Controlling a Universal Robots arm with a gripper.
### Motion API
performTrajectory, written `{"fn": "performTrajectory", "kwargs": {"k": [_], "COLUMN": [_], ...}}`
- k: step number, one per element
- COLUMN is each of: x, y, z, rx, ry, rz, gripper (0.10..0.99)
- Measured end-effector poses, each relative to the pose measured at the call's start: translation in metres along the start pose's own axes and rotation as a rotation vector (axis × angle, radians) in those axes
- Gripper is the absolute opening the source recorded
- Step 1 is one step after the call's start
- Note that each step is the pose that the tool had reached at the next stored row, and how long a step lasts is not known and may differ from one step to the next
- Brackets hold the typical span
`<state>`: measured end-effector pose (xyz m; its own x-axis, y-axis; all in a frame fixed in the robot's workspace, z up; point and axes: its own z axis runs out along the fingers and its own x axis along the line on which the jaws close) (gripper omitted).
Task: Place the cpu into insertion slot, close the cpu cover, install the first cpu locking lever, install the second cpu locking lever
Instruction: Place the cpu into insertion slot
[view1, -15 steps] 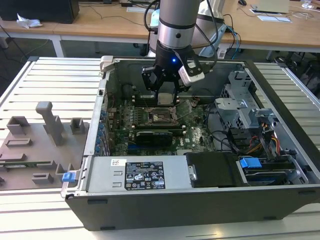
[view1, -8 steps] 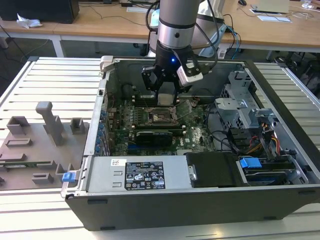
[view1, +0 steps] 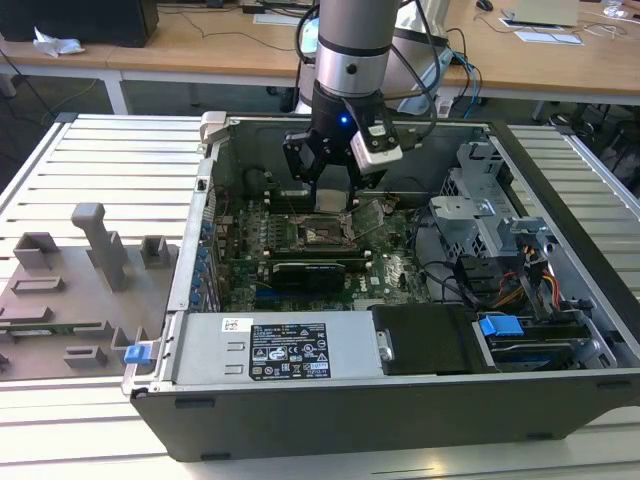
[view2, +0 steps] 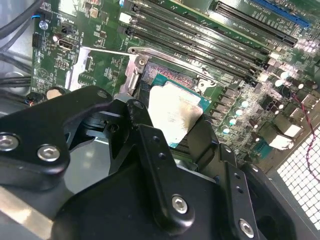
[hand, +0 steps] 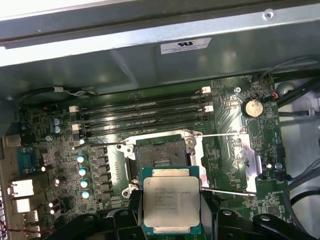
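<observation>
The cpu (hand: 171, 205) is held flat, metal top up, between the gripper (view1: 328, 193) fingers. It hangs just beside the insertion slot (hand: 159, 154), not yet seated. The cpu cover (hand: 226, 162) lies swung open on the motherboard (hand: 235, 107), probably to leave the socket free.

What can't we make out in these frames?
First wrist view: pins in the insertion slot too small; the cpu covers where the gripper grips it.
Second wrist view: cpu and fingers hide most of the insertion slot.
Exterior view: gripper blocks the cpu's height above the insertion slot.
</observation>
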<state>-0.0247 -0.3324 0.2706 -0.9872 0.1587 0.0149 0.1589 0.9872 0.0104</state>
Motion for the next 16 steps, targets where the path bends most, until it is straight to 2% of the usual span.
{"fn": "performTrajectory", "kwargs": {"k": [16], "x": [0.0], "y": [0.0], "z": [0.001], "rx": [0.003], "ry": [-0.0016], "rz": [0.09], "gripper": [0.545]}}
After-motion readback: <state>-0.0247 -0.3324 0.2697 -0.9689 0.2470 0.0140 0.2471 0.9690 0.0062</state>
